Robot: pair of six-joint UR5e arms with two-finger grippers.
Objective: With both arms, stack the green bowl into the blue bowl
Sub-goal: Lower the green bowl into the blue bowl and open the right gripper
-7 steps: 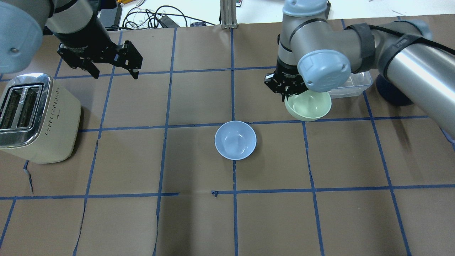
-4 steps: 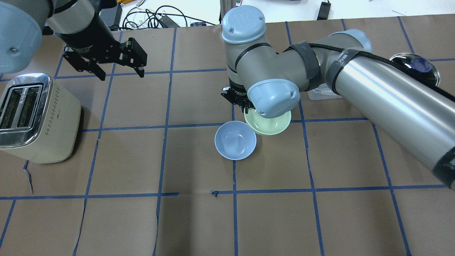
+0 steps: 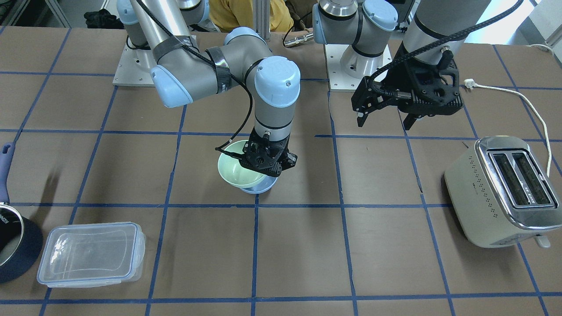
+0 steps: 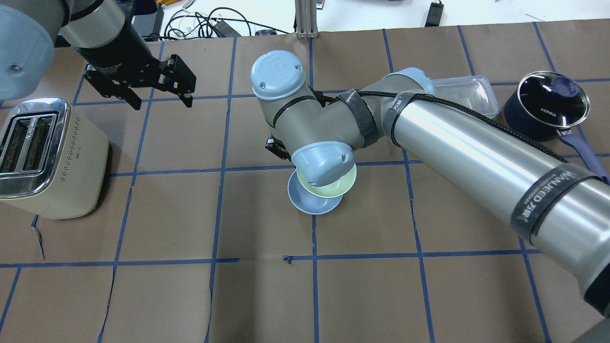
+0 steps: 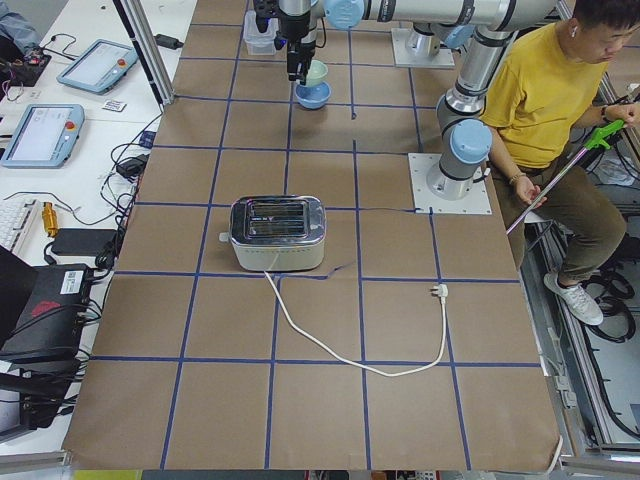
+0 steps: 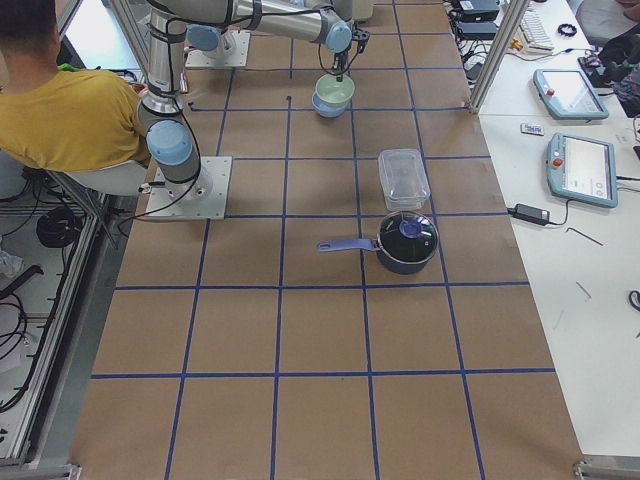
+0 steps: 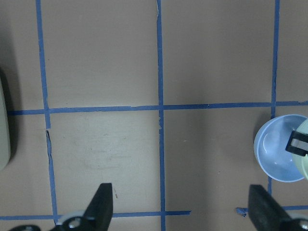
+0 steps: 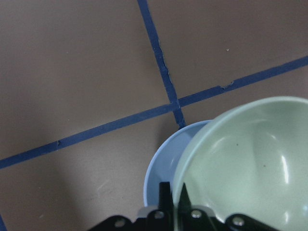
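Observation:
The pale green bowl (image 3: pixel 232 173) hangs tilted just over the pale blue bowl (image 3: pixel 260 188), overlapping it but offset toward the right arm's side. I cannot tell whether the bowls touch. My right gripper (image 3: pixel 263 169) is shut on the green bowl's rim; the right wrist view shows its fingers (image 8: pixel 166 192) pinching the rim of the green bowl (image 8: pixel 250 163) above the blue bowl (image 8: pixel 161 178). In the overhead view the wrist hides most of the green bowl (image 4: pixel 336 188) and blue bowl (image 4: pixel 310 204). My left gripper (image 4: pixel 162 102) is open and empty, well to the left above the table.
A cream toaster (image 4: pixel 47 157) stands at the table's left, its cord (image 3: pixel 505 90) trailing behind it. A clear rectangular container (image 4: pixel 469 93) and a dark navy lidded pot (image 4: pixel 543 105) sit at the far right. A person in yellow (image 5: pixel 560 90) sits beside the robot base.
My right arm has carried the green bowl leftward and nearer, from beside the clear container to over the blue bowl. The left gripper has hardly moved.

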